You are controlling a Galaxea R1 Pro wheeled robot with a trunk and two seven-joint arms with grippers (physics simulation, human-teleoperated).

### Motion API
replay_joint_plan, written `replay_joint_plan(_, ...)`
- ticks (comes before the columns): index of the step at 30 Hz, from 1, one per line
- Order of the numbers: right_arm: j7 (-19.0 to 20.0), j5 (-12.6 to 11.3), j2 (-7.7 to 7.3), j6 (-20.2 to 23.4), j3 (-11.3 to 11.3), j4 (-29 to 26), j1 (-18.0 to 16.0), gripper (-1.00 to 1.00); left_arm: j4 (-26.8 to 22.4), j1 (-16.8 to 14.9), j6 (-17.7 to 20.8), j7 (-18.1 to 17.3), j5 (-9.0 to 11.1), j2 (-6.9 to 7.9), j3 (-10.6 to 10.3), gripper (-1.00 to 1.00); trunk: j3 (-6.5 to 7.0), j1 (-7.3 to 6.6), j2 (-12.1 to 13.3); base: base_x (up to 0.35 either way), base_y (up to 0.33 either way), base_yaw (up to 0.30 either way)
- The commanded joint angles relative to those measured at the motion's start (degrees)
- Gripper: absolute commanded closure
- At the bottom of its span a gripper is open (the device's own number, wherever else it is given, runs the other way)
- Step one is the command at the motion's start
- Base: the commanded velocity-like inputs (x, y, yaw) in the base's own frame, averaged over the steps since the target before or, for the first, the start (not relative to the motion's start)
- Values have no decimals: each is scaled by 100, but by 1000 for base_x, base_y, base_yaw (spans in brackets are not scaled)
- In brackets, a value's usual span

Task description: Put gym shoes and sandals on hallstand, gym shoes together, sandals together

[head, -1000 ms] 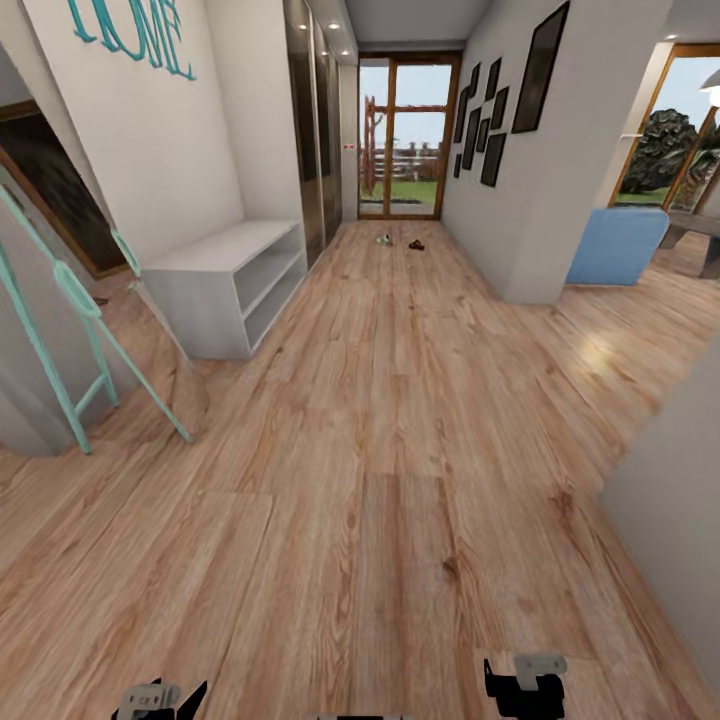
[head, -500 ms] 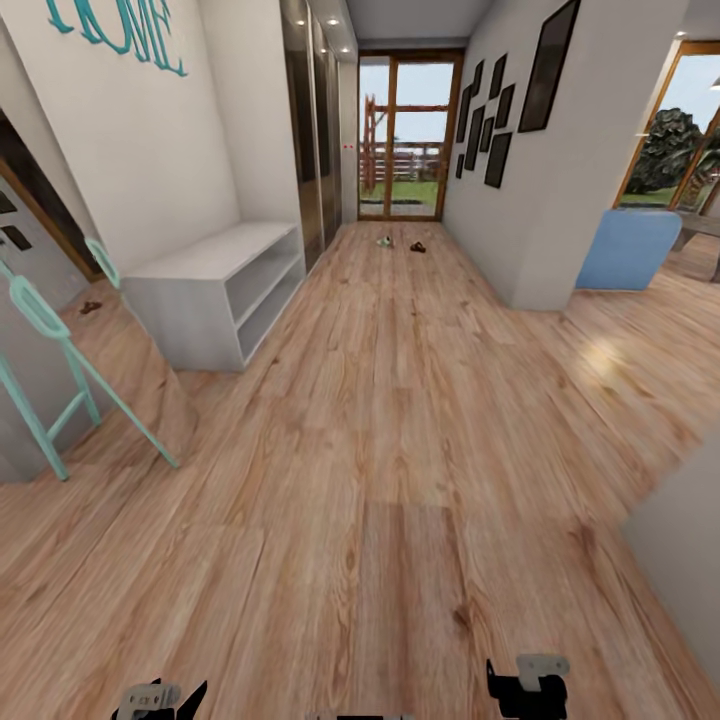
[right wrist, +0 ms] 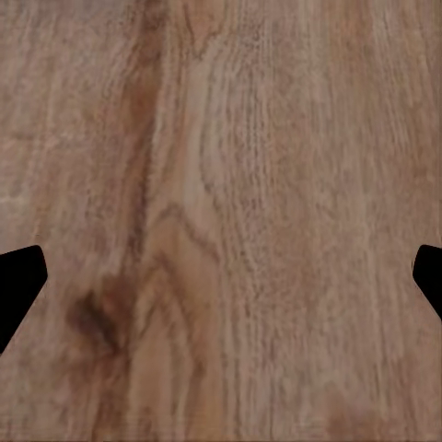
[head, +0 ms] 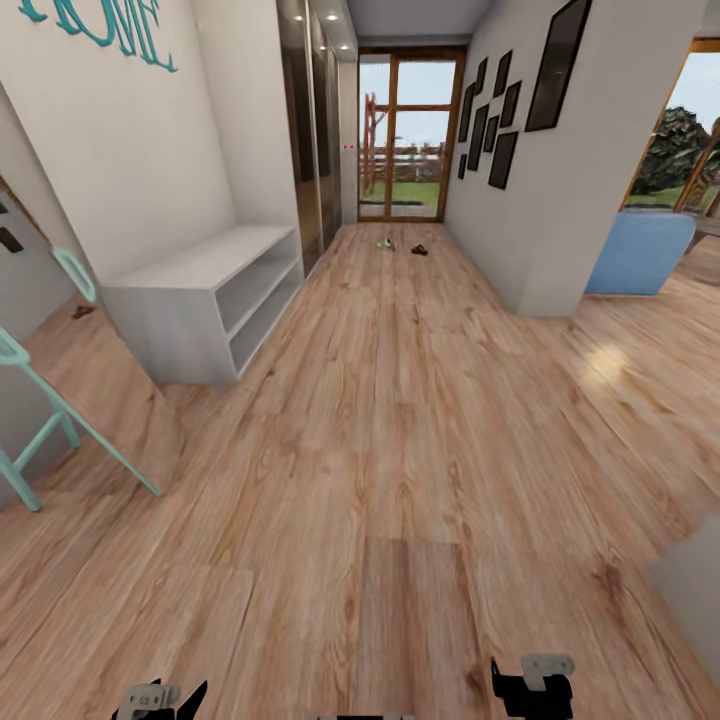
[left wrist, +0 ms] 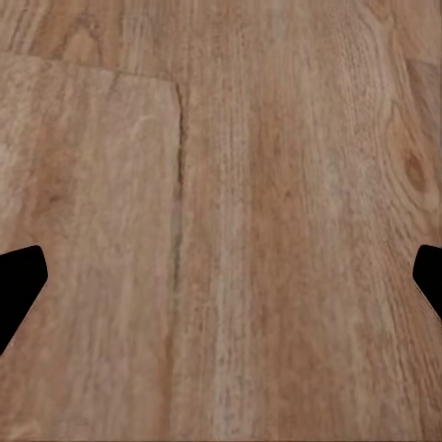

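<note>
Far down the corridor floor (head: 400, 420), near the glass door, lie a small pale gym shoe (head: 385, 242) and a dark brown sandal (head: 420, 249), too small to make out in detail. The hallstand (head: 200, 285), pale grey with open shelf slots, stands against the left wall with nothing on its top. My left gripper (left wrist: 221, 285) hangs over bare planks, its black fingertips (left wrist: 18, 285) wide apart. My right gripper (right wrist: 221, 285) is the same, open over bare wood. Both gripper bodies peek in at the lower edge of the head view.
A turquoise ladder-like frame (head: 60, 440) leans at the near left. A white wall corner (head: 545, 260) juts in on the right, with a blue armchair (head: 640, 250) behind it. A grey surface (head: 695, 590) edges in at the near right. Mirrored wardrobe doors (head: 305, 130) follow the hallstand.
The camera has moved forward along the corridor: the hallstand and turquoise frame have slid toward the lower left. The grippers keep their pose.
</note>
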Motion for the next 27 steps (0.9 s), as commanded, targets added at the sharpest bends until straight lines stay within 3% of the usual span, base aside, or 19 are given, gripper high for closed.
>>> replay_joint_plan(1,-18,61,0,-16,-46,6,-4,-100,2,-6,-30,-28,-59,-4,49,-100,-5,2,-2,338,0,0)
replay_joint_plan(27,-12,61,0,-16,-46,6,-4,-100,2,-6,-30,-28,-51,-4,49,-100,-5,2,-2,338,-49,0)
